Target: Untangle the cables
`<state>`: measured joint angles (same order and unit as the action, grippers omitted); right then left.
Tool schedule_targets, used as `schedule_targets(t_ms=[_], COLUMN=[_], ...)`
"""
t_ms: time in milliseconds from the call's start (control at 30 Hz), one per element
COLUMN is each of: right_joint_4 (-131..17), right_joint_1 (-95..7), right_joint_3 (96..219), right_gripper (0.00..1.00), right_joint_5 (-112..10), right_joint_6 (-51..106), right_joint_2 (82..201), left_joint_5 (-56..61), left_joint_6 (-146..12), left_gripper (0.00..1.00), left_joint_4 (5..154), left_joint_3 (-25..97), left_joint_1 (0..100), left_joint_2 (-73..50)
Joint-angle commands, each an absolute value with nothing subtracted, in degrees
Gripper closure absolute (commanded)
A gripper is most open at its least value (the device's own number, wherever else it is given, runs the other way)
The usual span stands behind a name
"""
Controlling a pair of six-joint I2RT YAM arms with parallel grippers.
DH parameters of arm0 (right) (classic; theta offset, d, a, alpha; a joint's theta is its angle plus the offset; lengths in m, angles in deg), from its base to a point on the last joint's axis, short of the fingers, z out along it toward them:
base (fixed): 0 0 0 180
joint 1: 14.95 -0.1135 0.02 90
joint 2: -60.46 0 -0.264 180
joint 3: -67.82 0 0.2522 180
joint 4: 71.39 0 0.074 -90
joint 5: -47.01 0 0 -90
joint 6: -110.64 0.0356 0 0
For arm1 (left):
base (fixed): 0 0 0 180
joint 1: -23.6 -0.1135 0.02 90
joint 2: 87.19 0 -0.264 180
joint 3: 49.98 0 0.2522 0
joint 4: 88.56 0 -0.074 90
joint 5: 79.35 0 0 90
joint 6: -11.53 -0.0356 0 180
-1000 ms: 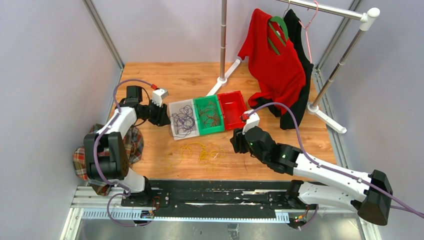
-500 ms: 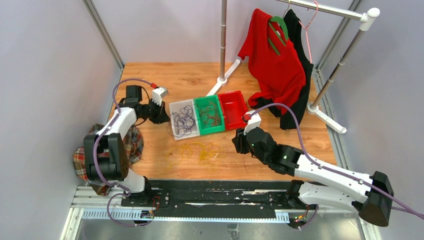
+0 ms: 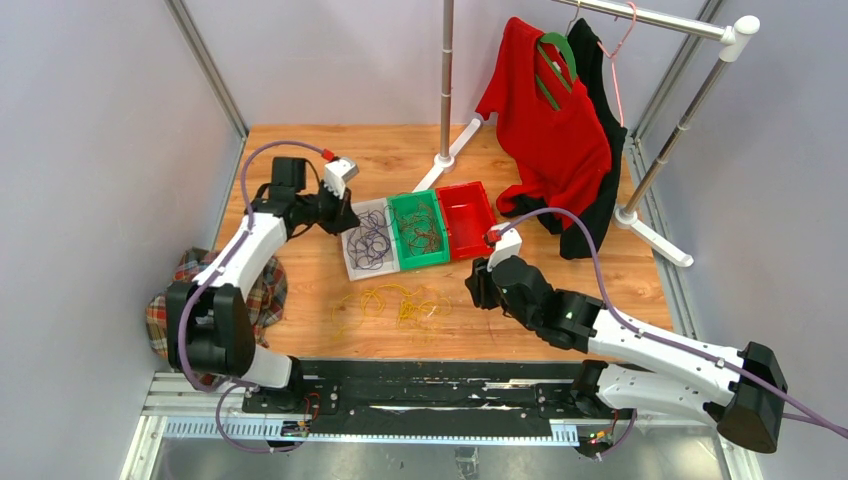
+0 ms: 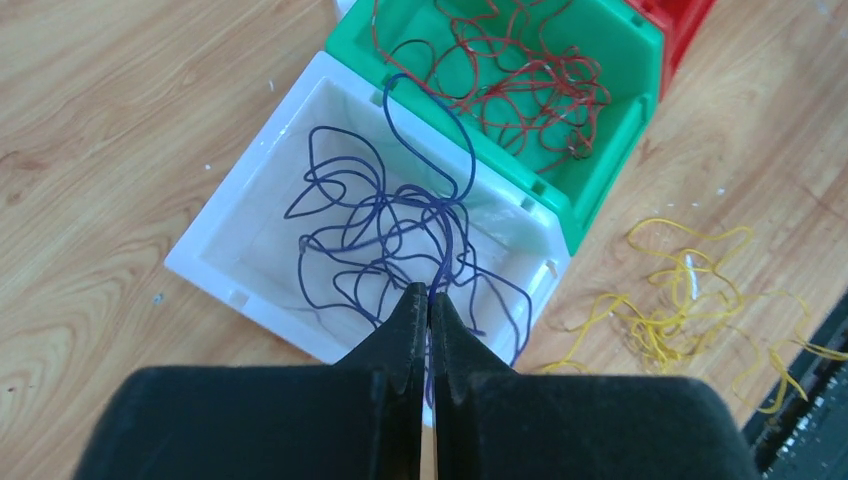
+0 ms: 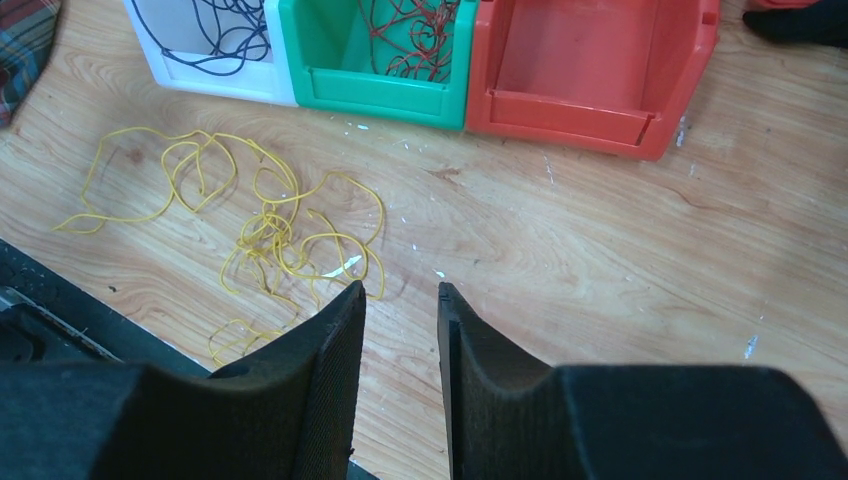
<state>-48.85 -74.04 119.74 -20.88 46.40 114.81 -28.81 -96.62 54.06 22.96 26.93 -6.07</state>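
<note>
The room has plain pale walls [image 3: 100, 150] on every side. In the middle of the top view is a wooden table [image 3: 300, 150] with light brown grain and tiny white specks on it. A black rail [image 3: 420, 385] runs along the bottom edge, and both arms are bolted there.

At the upper right stands a metal clothes rack [image 3: 447, 80]. A red shirt [image 3: 545, 130] hangs from it on a green hanger [image 3: 553, 60], with a black top [image 3: 600, 200] behind it. At the lower left a checked cloth [image 3: 265, 285] hangs over the table's edge.

Three bins sit side by side in the middle: a white bin [image 3: 345, 250] on the left, a green bin [image 3: 425, 262] in the middle and a red bin [image 3: 470, 235] on the right.

The purple cables [image 4: 400, 220] lie in a loose heap in the white bin. The red-brown cables [image 4: 510, 90] are in the green bin. The yellow cables [image 3: 400, 300] lie loose on the wood, just below the bins.

The left gripper [image 4: 430, 300] is over the white bin. Its fingers are pinched tight together, with a strand of the purple cables caught between the tips.

The right gripper [image 5: 400, 300] is over bare wood, right of the yellow cables. Its fingers stand apart and hold nothing.
</note>
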Motion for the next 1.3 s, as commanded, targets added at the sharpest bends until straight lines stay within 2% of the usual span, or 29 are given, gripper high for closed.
schedule_targets(t_ms=[0,300,767,1000,1100,1233,1267], right_joint_4=[-50.07,-50.15,-49.77,-48.49,-47.72,-47.64,-47.95], right_joint_1=[-73.23,-72.87,-72.69,-72.69,-72.69,-72.69,-72.69], right_joint_3=[118.34,117.81,117.89,119.52,120.95,122.49,122.58], right_gripper=[0.67,0.68,0.69,0.68,0.64,0.58,0.57], right_joint_5=[-19.9,-20.09,-20.28,-20.95,-21.66,-22.67,-22.99], right_joint_6=[47.09,47.84,48.03,47.18,46.47,45.99,45.88], right_joint_2=[114.02,115.2,115.1,115.57,116.55,117.71,118.02], left_joint_5=[-17.56,-1.02,7.17,3.44,0.37,-2.82,-3.66], left_joint_6=[-94.92,-98.25,-103.99,-103.85,-104.22,-104.05,-104.06], left_gripper=[0.99,0.99,0.98,0.48,0.23,0.03,0.01], left_joint_4=[58.06,64.52,66.49,56.5,48.93,39.81,38.0], left_joint_3=[25.96,27.66,28.48,32.64,34.93,39.2,39.9], left_joint_1=[30.73,37.84,39.92,39.95,39.94,39.92,39.92], left_joint_2=[-2.03,4.88,13.2,6.9,3.44,-0.8,-2.0])
